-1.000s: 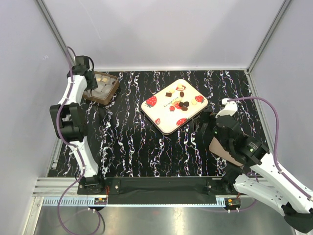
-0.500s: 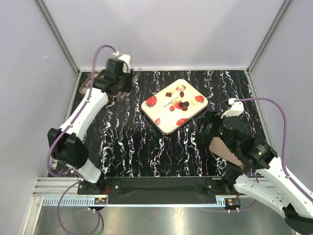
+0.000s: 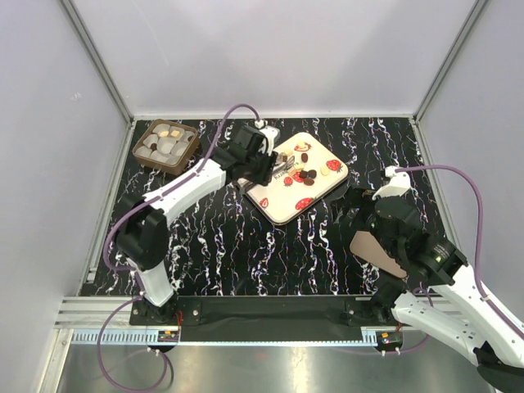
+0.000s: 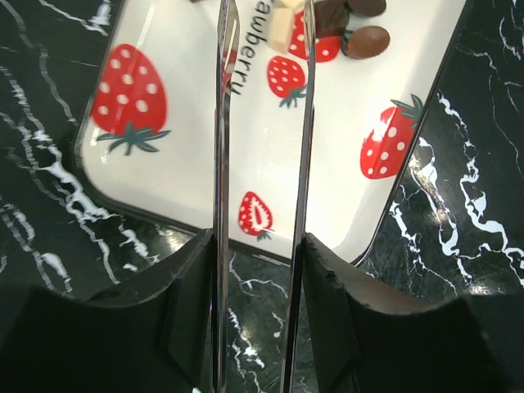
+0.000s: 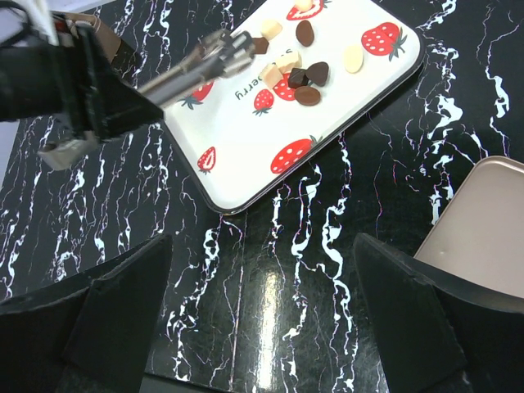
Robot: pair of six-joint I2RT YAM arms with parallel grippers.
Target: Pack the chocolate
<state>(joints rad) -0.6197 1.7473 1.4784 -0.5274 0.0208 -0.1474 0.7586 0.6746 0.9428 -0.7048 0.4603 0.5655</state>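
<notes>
The chocolate (image 3: 304, 174) lies as several small brown, tan and cream pieces on the far part of a white strawberry-print tray (image 3: 278, 205). My left gripper (image 3: 260, 164) is shut on metal tongs (image 4: 221, 164). The two blades reach over the tray (image 4: 344, 106), slightly apart, their tips by a cream square (image 4: 282, 24) and brown pieces (image 4: 364, 41). In the right wrist view the tongs (image 5: 205, 61) point at the chocolate (image 5: 307, 78). My right gripper (image 5: 266, 303) is open and empty above the table, near the tray's front right side (image 3: 360, 214).
A brown box (image 3: 167, 146) with white paper cups and a few sweets stands at the far left corner. A tan lid (image 3: 375, 252) lies under my right arm and also shows in the right wrist view (image 5: 475, 237). The table is black marble-patterned.
My left arm has swung from the brown box at the far left rightward to the tray, carrying the tongs. My right arm has shifted slightly.
</notes>
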